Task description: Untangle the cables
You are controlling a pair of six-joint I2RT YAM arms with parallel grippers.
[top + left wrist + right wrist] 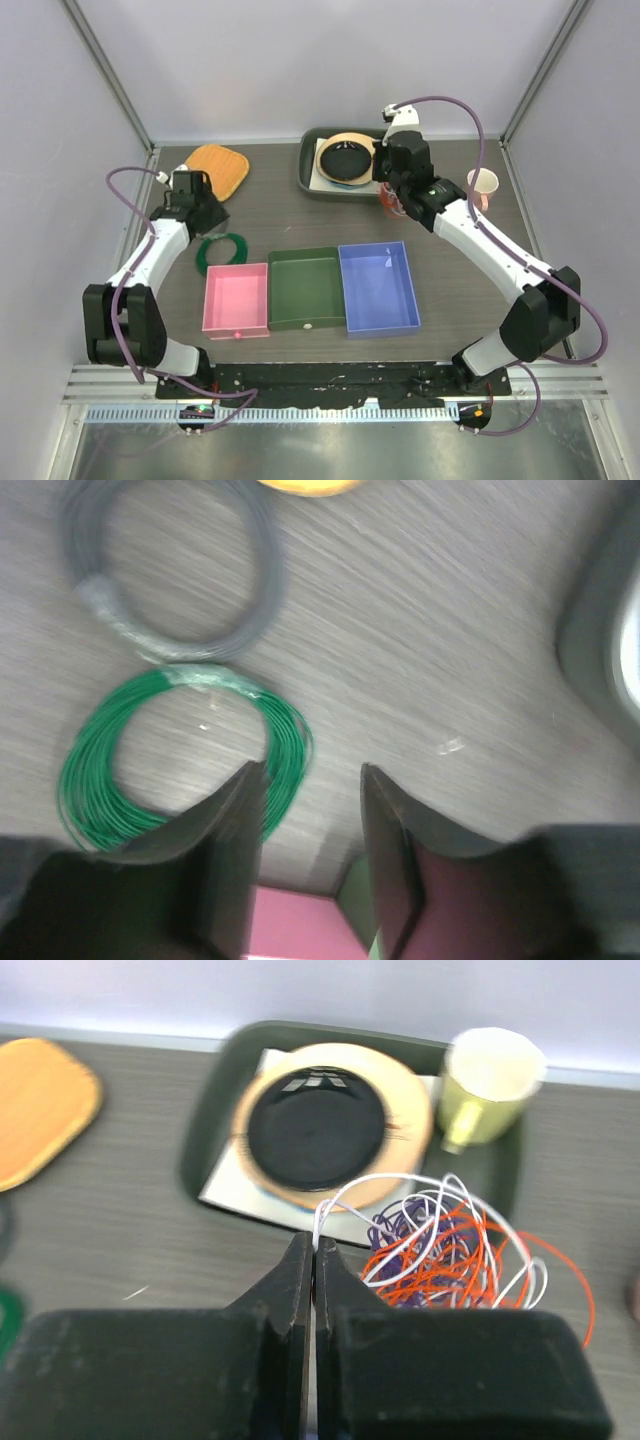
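Over on the right side of the counter, by the front edge of the dark tray, the cables hang from the right gripper in one orange, purple and white knot. The right gripper jaws are pressed shut, with a white strand pinched at the tips. The left gripper jaws are held apart, nothing between them, above a green coil laid right up against a grey coil.

Cables hanging from right gripper
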